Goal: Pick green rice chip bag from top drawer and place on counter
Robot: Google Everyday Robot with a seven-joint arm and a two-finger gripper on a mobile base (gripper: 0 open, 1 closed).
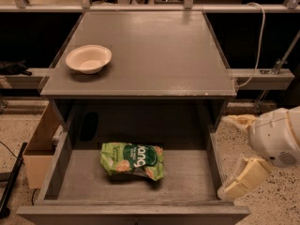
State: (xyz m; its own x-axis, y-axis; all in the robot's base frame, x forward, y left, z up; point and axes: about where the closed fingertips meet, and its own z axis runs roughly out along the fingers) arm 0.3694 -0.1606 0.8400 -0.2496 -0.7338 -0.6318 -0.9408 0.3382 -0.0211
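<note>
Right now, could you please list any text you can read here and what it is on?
Green rice chip bag in the top drawer: white lettering on its dark label, too blurred to read in full.
Bowl, counter and gripper, right of the drawer: no text visible.

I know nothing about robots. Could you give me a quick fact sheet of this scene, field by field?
Snack: green rice chip bag lying on the floor of the top drawer, left of centre
Drawer state: pulled open
On top: counter carries a white bowl near its left edge
Robot: gripper open, outside the drawer's right wall, holding nothing
</note>
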